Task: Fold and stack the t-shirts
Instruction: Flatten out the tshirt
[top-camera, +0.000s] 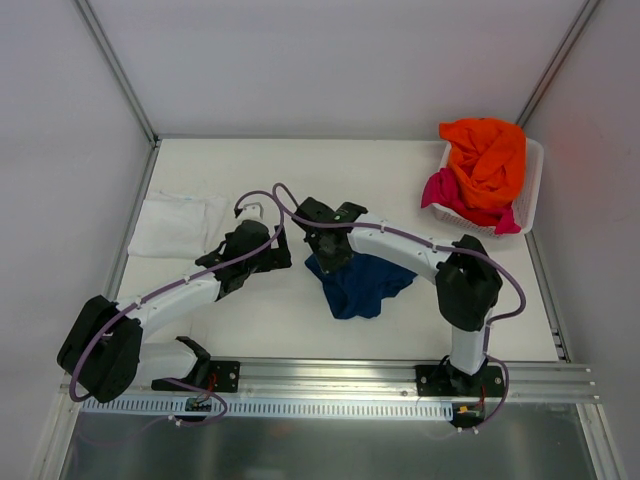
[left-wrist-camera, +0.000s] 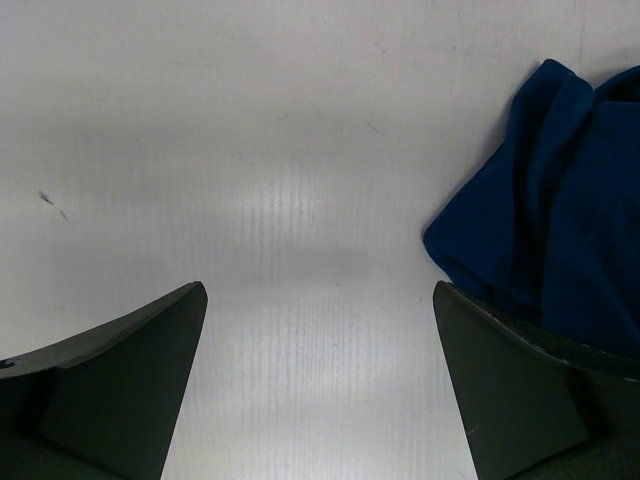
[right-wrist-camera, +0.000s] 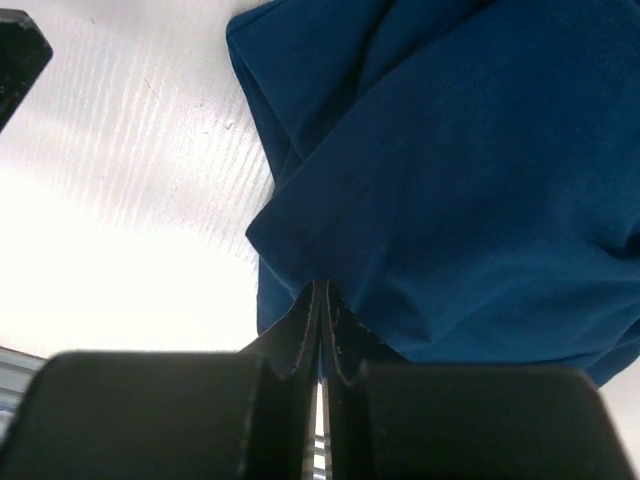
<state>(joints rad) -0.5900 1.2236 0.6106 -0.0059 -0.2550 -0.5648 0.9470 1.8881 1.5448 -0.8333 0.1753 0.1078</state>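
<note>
The navy blue t-shirt (top-camera: 360, 283) lies crumpled at mid table. My right gripper (top-camera: 328, 252) is shut on its left edge; in the right wrist view the closed jaws (right-wrist-camera: 322, 290) pinch the navy cloth (right-wrist-camera: 470, 170). My left gripper (top-camera: 262, 245) is open and empty just left of the shirt; its wrist view shows bare table between the fingers (left-wrist-camera: 120, 360) and navy cloth (left-wrist-camera: 560, 220) at the right. A folded white t-shirt (top-camera: 178, 226) lies at the far left. The orange t-shirt (top-camera: 486, 158) and the magenta-pink t-shirt (top-camera: 450, 192) sit bunched in the basket.
The white slatted basket (top-camera: 532, 182) stands at the back right corner. White walls with metal frame posts enclose the table. A metal rail (top-camera: 330, 375) with the arm bases runs along the near edge.
</note>
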